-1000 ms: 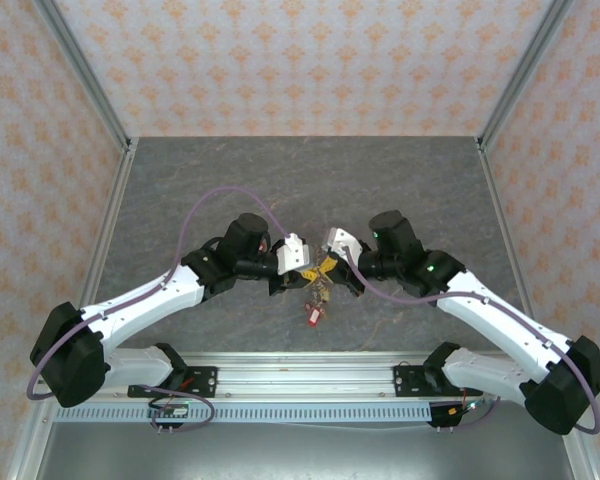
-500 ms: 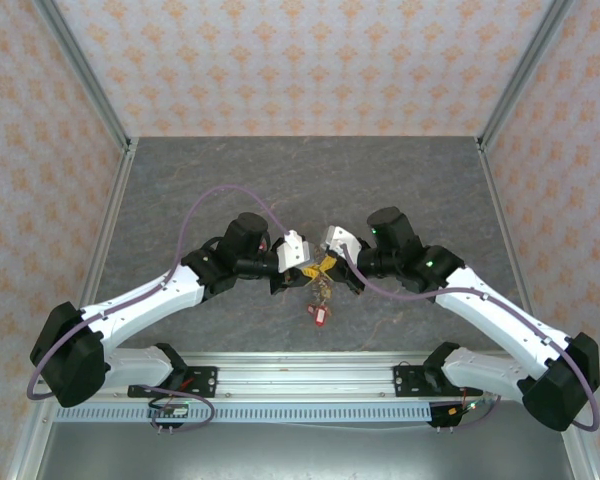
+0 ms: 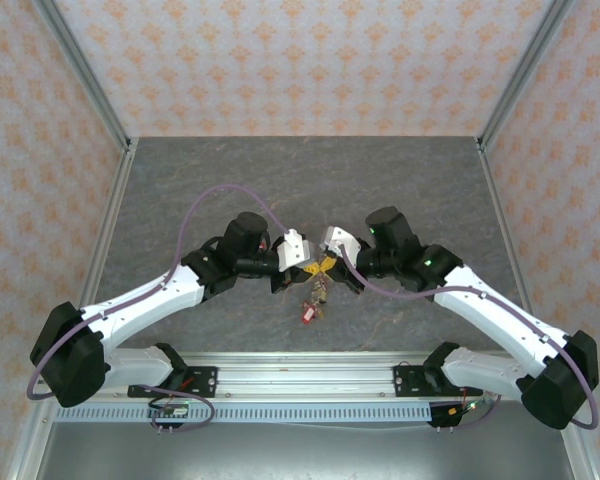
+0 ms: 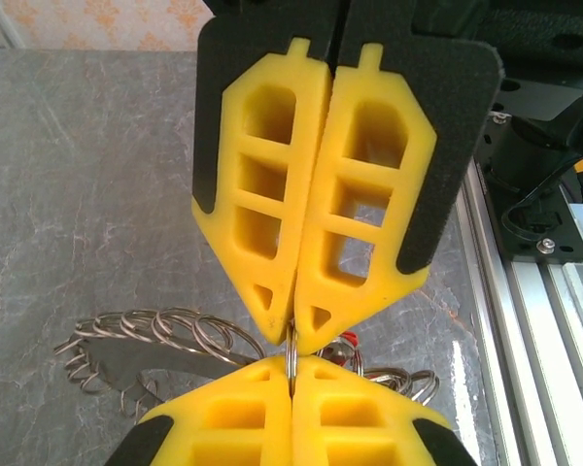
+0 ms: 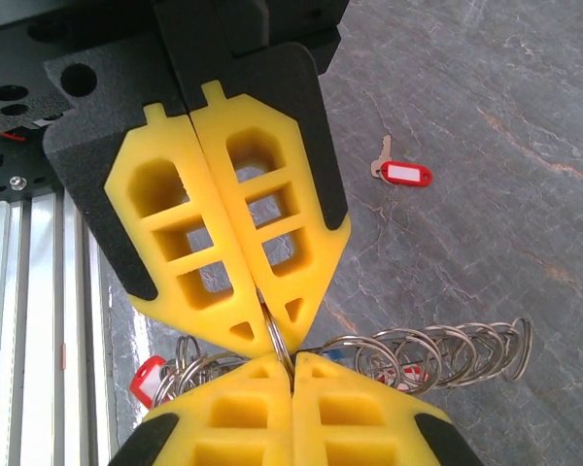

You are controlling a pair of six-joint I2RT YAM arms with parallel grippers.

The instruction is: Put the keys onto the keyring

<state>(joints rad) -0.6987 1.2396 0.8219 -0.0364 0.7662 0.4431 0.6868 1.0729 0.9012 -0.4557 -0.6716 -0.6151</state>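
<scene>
Yellow plastic fingers, moulded with open ribbed cells and backed by black pads, are seen meeting tip to tip beside the keyring [image 4: 160, 335]. The keyring is a cluster of thin silvery wire loops fanned round a flat grey metal piece. One thin loop of the keyring is pinched by the left gripper [image 4: 291, 374] and also by the right gripper [image 5: 293, 369], and both are clenched tight on it. The keyring is thus held between them over the grey marbled table [image 3: 230, 180]. The keys [image 3: 311, 306], with small glossy red tags, are gathered on the keyring's side toward the arm bases. One more red-tagged key [image 5: 401, 174] is seen lying flat on the table, apart from the keyring. Both white arms are bent at the elbow and angled inward, with their wrists set nose to nose at the keyring.
</scene>
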